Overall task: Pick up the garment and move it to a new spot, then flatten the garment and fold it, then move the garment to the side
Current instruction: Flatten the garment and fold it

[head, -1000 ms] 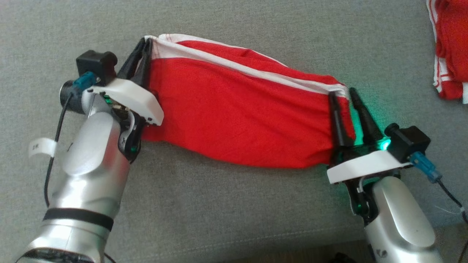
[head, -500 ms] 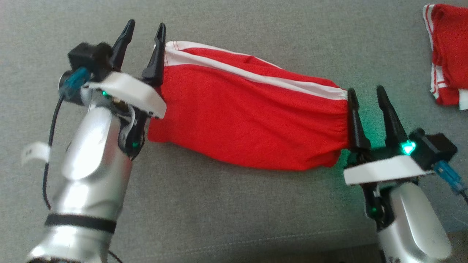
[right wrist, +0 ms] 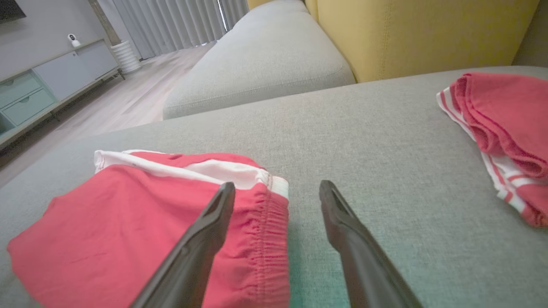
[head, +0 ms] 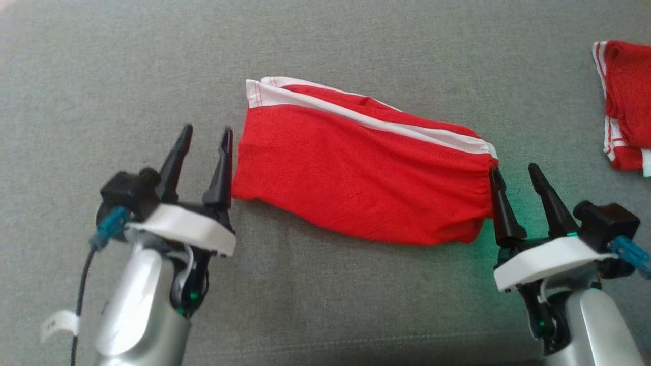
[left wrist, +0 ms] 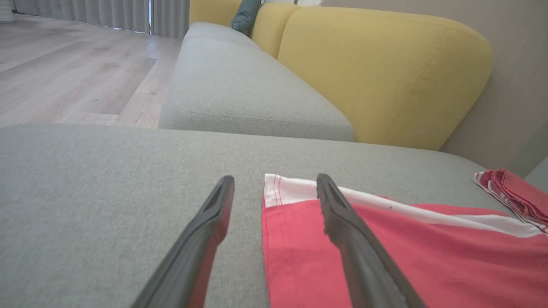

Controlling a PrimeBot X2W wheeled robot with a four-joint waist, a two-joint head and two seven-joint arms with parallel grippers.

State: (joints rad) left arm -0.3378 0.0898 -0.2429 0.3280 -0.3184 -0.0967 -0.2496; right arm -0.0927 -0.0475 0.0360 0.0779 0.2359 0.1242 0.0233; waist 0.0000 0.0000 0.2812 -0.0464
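Note:
The garment (head: 356, 173) is a pair of red shorts with a white side stripe, lying folded on the grey sofa seat; it also appears in the left wrist view (left wrist: 385, 248) and the right wrist view (right wrist: 141, 231). My left gripper (head: 206, 140) stands open just off the shorts' left edge, holding nothing. In the left wrist view its fingers (left wrist: 342, 231) straddle that hem edge from above. My right gripper (head: 513, 173) is open at the elastic waistband on the right end, empty, with one finger (right wrist: 201, 239) over the cloth.
A second red and white garment (head: 625, 101) lies bunched at the far right of the seat (right wrist: 505, 128). Yellow back cushions (left wrist: 376, 72) rise behind the grey seat (head: 325, 51). Wooden floor (left wrist: 64, 64) lies beyond the seat's left end.
Both grippers opened and let go of the shorts' ends, then drew back toward me. The shorts now lie loose on the seat. The head view has shifted.

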